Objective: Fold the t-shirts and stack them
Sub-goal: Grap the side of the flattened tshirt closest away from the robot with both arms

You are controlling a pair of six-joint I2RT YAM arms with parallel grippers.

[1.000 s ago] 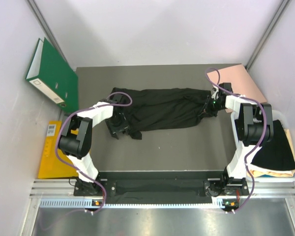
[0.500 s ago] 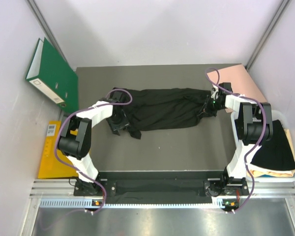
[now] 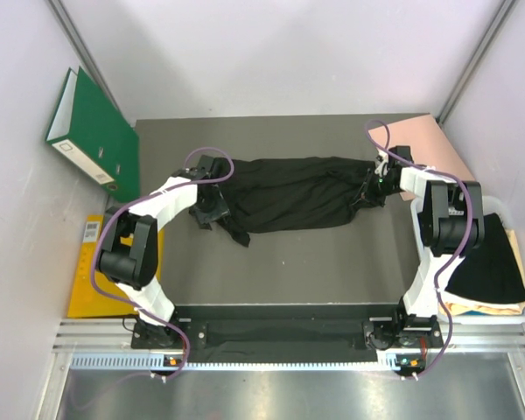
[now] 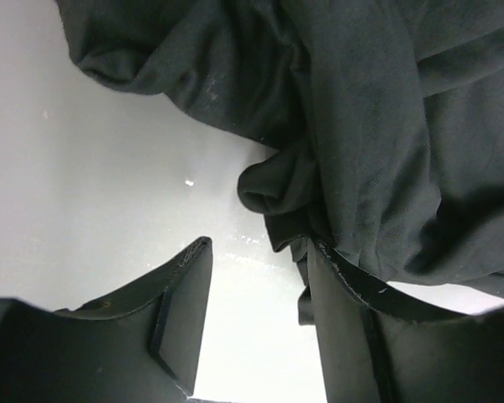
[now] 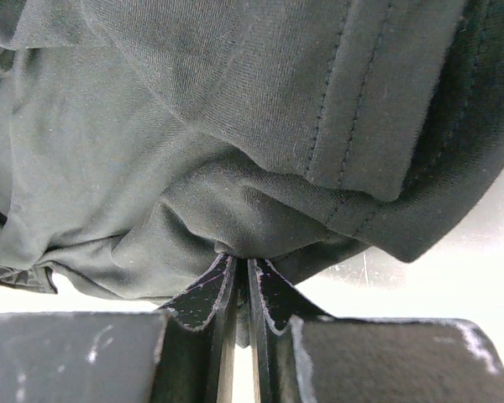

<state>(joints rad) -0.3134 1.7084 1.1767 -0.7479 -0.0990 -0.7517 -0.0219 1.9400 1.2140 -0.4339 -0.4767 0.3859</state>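
Note:
A black t-shirt (image 3: 284, 192) lies stretched left to right across the dark mat, bunched at both ends. My left gripper (image 3: 212, 199) is at its left end. In the left wrist view the left gripper (image 4: 260, 285) is open with bare table between its jaws, and the cloth (image 4: 378, 126) lies just ahead and against the right finger. My right gripper (image 3: 372, 188) is at the shirt's right end. In the right wrist view the right gripper (image 5: 241, 273) is shut on a fold of the black cloth (image 5: 235, 143).
A green binder (image 3: 92, 136) leans at the left wall. A yellow pad (image 3: 89, 271) lies at the left. A pink board (image 3: 429, 144) is at the back right. A bin (image 3: 516, 227) at the right holds folded black and tan shirts (image 3: 490, 276).
My left gripper has moved back and a little right along the shirt's left end. The bunched cloth there has shifted. The right arm has not moved.

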